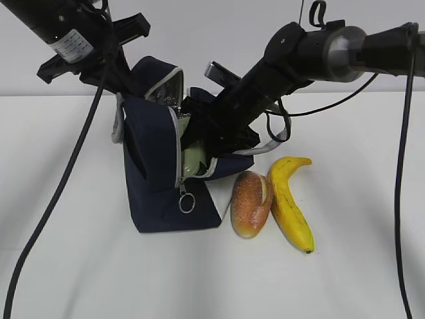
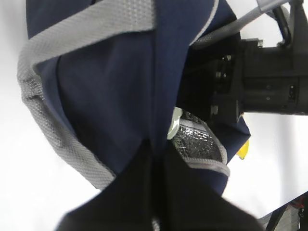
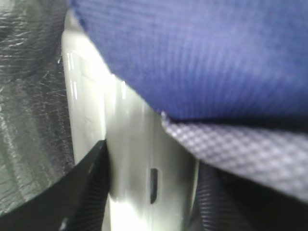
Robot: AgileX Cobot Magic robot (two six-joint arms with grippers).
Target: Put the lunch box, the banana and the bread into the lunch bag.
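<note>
The navy lunch bag (image 1: 156, 186) stands on the white table, its mouth held open. My left gripper (image 2: 156, 192) is shut on the bag's navy fabric (image 2: 110, 96) at the upper edge. My right gripper (image 1: 199, 143) reaches into the bag's mouth. In the right wrist view it (image 3: 151, 192) is shut on the pale green lunch box (image 3: 134, 159), one finger on each side. The box's lid shows in the opening (image 1: 192, 161) and in the left wrist view (image 2: 175, 122). The bread (image 1: 251, 203) and the banana (image 1: 291, 203) lie side by side right of the bag.
The silvery lining (image 2: 195, 142) shows inside the mouth. A grey handle (image 1: 118, 123) hangs at the bag's left and the zipper ring pull (image 1: 186, 203) at its front. The right arm (image 1: 319, 53) crosses above the bread and banana. A black cable (image 1: 56, 193) hangs at left.
</note>
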